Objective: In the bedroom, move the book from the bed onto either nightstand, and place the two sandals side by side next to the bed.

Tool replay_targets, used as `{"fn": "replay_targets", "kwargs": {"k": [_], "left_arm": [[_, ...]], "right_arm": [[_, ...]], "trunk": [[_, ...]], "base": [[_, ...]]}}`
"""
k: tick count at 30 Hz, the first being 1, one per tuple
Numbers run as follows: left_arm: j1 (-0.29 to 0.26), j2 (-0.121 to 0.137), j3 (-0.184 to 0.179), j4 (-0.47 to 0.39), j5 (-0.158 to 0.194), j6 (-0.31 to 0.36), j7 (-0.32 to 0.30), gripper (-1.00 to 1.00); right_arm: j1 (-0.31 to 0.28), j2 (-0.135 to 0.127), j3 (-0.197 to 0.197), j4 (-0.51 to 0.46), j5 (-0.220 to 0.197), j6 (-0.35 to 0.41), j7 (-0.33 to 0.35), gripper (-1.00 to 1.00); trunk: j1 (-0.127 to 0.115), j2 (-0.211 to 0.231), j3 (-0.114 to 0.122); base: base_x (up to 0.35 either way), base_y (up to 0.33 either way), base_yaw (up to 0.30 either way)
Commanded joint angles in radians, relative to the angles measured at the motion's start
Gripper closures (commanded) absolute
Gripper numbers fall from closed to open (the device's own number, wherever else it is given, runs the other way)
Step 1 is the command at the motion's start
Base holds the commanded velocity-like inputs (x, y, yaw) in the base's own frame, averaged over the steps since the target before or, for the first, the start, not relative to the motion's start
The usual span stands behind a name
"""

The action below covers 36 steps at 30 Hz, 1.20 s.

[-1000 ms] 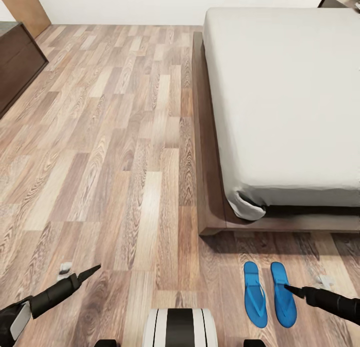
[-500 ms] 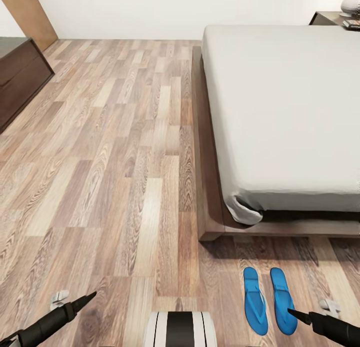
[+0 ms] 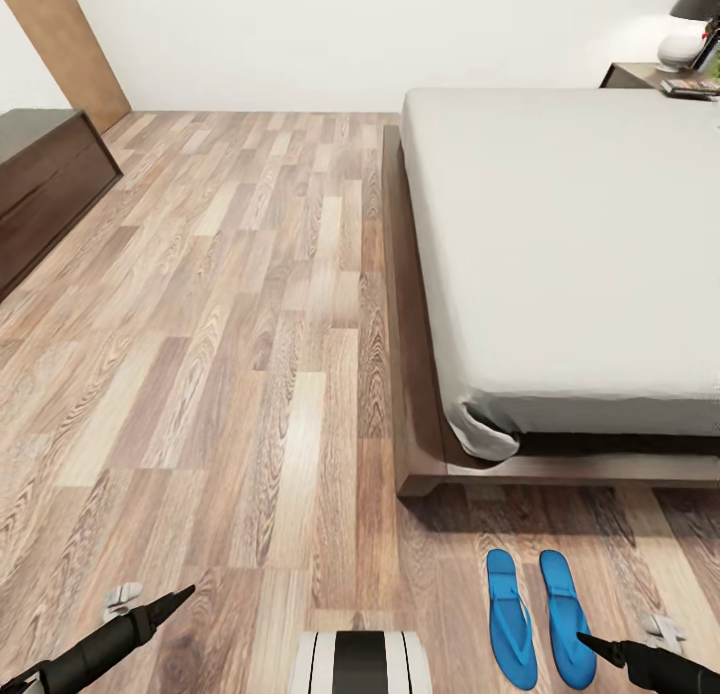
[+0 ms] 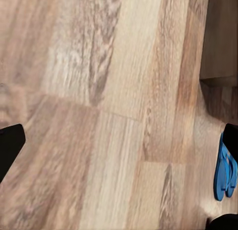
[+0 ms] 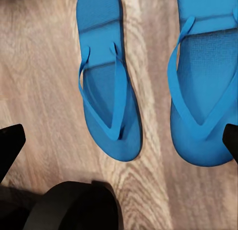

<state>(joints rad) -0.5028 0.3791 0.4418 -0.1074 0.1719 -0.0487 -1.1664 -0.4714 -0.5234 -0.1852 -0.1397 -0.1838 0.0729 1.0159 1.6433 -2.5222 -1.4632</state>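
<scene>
The two blue sandals (image 3: 511,619) (image 3: 567,614) lie side by side on the wood floor just off the foot of the bed (image 3: 560,244). From the right wrist view both sandals (image 5: 106,86) (image 5: 203,91) are straight below my right gripper (image 5: 119,140), which is open above them and holds nothing. My right gripper (image 3: 590,642) hovers at the sandals' toe end. My left gripper (image 3: 170,602) is open over bare floor, far left of the sandals. The nightstand (image 3: 635,74) stands beyond the bed's far corner, with a thin flat thing (image 3: 688,87) on it, perhaps the book; too small to tell.
A long low dark cabinet (image 3: 40,184) runs along the left wall beside a brown door (image 3: 75,44). A white lamp (image 3: 685,44) stands on the nightstand. My base (image 3: 360,664) sits at the bottom middle. Wide plank floor lies between cabinet and bed.
The head camera has tilted up, so the whole picture slid down and more of the nightstand with its lamp came into view. Both arms sit lower in the picture. The sandals have not moved.
</scene>
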Motion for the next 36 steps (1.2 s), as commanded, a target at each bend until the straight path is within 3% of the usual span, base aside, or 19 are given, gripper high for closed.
{"fn": "replay_targets", "kwargs": {"k": [1,13,18,36], "left_arm": [[0.000,-0.001,-0.010,0.002,0.009,-0.005,0.009,-1.00],[0.000,-0.014,-0.012,0.021,0.009,-0.006,0.032,-1.00],[0.000,-0.014,-0.012,0.022,0.009,-0.005,0.031,-1.00],[0.000,-0.016,-0.018,0.029,0.009,-0.005,0.033,-1.00]], "right_arm": [[0.000,0.000,-0.004,0.001,-0.002,0.007,0.004,-1.00],[-0.001,0.002,-0.004,0.003,-0.002,0.001,0.004,-1.00],[-0.001,0.033,-0.004,0.003,-0.002,-0.012,0.004,-1.00],[-0.001,0.042,-0.004,0.003,0.000,-0.013,0.004,-1.00]], "trunk": [[-0.001,0.000,0.003],[-0.006,0.003,0.050],[-0.008,0.004,0.069],[-0.016,0.008,0.139]], "base": [[0.000,0.000,0.000],[0.000,0.000,0.000],[0.000,0.000,0.000],[0.000,0.000,0.000]]}}
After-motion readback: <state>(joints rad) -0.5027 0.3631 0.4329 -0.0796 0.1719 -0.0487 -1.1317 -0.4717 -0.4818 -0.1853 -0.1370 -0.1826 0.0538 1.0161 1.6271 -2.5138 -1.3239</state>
